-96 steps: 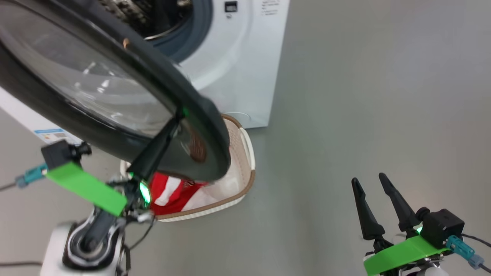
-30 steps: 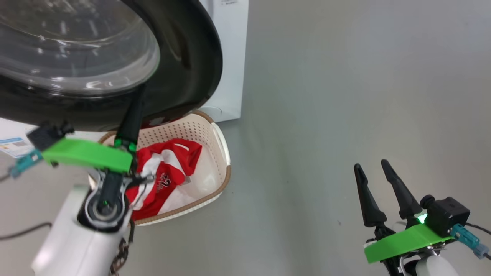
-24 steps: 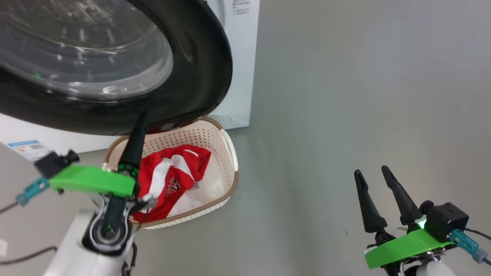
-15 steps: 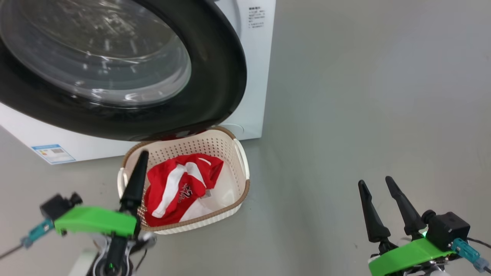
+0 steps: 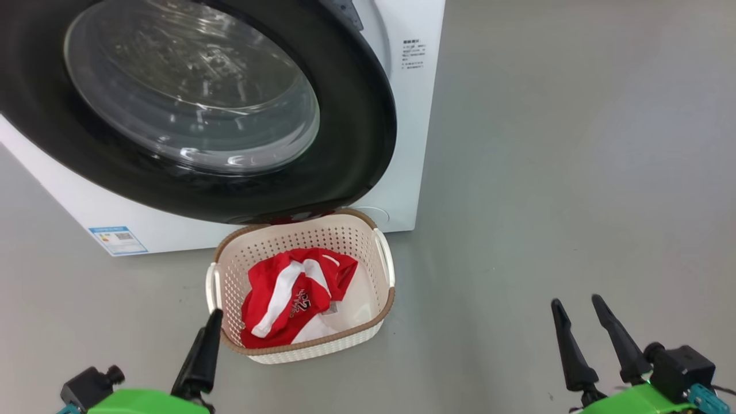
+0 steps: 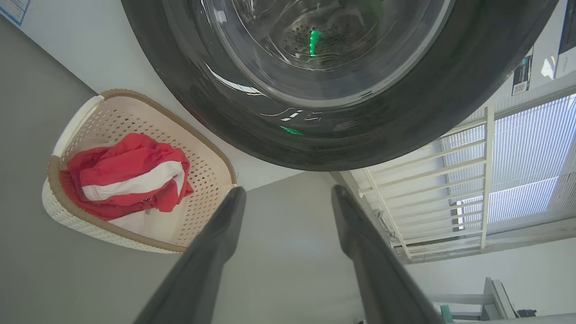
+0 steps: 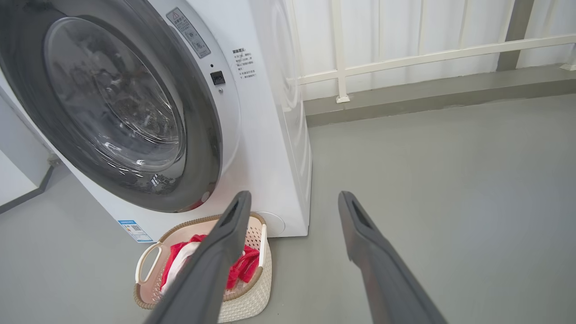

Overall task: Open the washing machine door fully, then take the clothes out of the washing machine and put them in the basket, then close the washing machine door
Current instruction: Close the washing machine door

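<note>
Left tool point(image 6: 288, 191) and right tool point(image 5: 575, 300) both hang with fingers apart, holding nothing, the clothes point(image 5: 287, 299) lie in the basket point(image 5: 299, 236), and the washing machine door point(image 5: 356, 144) looks closed against the washing machine point(image 5: 414, 115); a firm rim press would confirm latching.

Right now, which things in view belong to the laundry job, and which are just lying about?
Job: white front-loading washing machine; round black-rimmed glass door; cream perforated plastic basket; red-and-white jersey clothes.
Just there: white metal railing; grey floor.
</note>
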